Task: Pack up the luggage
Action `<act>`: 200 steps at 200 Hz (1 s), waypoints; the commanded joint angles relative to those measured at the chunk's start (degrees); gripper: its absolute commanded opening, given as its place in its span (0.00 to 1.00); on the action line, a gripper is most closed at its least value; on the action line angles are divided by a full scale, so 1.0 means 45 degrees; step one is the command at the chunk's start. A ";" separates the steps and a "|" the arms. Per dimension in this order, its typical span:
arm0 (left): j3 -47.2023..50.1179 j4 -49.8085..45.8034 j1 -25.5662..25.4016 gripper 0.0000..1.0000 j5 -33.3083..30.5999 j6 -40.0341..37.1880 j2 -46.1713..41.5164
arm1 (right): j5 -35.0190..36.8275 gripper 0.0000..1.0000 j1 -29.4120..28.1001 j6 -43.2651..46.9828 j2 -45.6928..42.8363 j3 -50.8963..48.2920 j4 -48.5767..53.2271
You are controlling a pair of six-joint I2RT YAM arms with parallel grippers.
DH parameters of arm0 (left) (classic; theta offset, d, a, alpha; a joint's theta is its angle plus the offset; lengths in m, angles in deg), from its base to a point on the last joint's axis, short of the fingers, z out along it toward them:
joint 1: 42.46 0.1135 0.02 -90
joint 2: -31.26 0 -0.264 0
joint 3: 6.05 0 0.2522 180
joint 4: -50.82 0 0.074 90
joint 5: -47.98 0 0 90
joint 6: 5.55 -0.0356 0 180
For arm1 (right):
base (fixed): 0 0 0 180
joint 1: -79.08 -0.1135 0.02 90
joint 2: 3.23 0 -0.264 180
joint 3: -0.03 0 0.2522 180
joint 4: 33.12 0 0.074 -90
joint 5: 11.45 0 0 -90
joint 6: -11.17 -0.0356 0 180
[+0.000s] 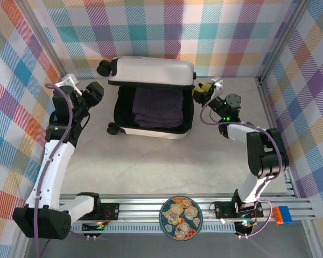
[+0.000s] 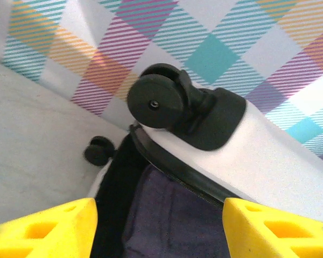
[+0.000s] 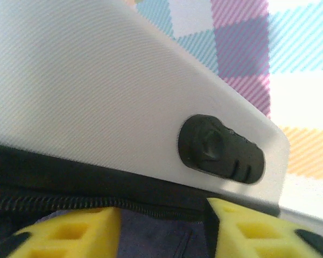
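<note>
- Luggage (image 1: 153, 130) — 1 white hard-shell case — lies at the far middle of the table (image 1: 151, 172), close to the checked back wall (image 1: 204, 32).
- Its lid (image 1: 151, 71) stands part-way up along the far side, so the black-lined base is open from above.
- 1 folded purple-grey garment (image 1: 159, 107) lies inside the base.
- 2 black wheels (image 2: 153, 102) show at the case's left end in the left wrist view: 1 large and close on the lid's corner, the other (image 2: 99, 150) lower down by the base.
- Left gripper (image 1: 98, 92) hangs just beside the case's left end and is released. Its 2 yellow fingers (image 2: 43, 231) stand wide apart with nothing between them.
- Right gripper (image 1: 203, 88) sits at the lid's right end. Its 2 yellow fingers (image 3: 70, 234) are also apart, unclenched, just under the black zipper band (image 3: 97, 185) — whether they touch it I cannot tell.
- 1 black oval stud (image 3: 220, 150) sits on the white shell above the right-hand finger.
- 1 round patterned plate (image 1: 181, 217) rests on the metal rail (image 1: 134, 212) at the near edge, between the 2 arm bases and well apart from the case.
</note>
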 commanded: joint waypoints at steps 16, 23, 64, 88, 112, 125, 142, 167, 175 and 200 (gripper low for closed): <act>0.0563 -0.1630 0.0218 0.64 -0.1124 -0.0804 0.0115 | 0.1778 0.54 0.0098 0.0648 -0.2440 -0.0590 0.3168; 0.0547 -0.1689 0.0237 0.64 -0.1098 -0.0853 0.0269 | 0.1957 0.55 0.0098 0.0784 -0.2816 -0.0575 0.4096; 0.0518 -0.1586 0.0288 0.65 -0.1078 -0.0975 0.0756 | 0.4273 0.66 0.0127 0.0872 -0.4107 0.0796 1.0540; -0.0297 -0.1644 0.0373 0.67 -0.0534 -0.1369 0.1884 | 0.3762 0.74 0.0254 0.0435 -0.3619 0.2452 1.3143; -0.1955 -0.2015 0.0409 0.67 0.0364 -0.1900 0.3889 | 0.2601 0.80 0.0251 -0.0154 -0.2409 0.4358 1.5209; -0.3122 -0.2456 0.0405 0.65 0.0751 -0.2160 0.5120 | 0.1859 0.81 0.0257 -0.0500 -0.1688 0.5069 1.5635; -0.4355 -0.2852 0.0444 0.65 0.0787 -0.2440 0.6485 | 0.0851 0.81 0.0254 -0.1126 -0.0883 0.5548 1.5596; -0.5905 -0.3479 0.0550 0.64 0.1204 -0.2881 0.8037 | -0.0734 0.84 0.0254 -0.2005 -0.0052 0.5702 1.5024; -0.6256 -0.3606 0.0580 0.63 0.1379 -0.3002 0.8397 | -0.1050 0.86 0.0254 -0.2280 0.0080 0.5560 1.4666; -0.6894 -0.3148 0.0830 0.64 0.2896 -0.3269 0.9246 | -0.2577 0.94 0.0273 -0.3165 0.0321 0.4676 1.2906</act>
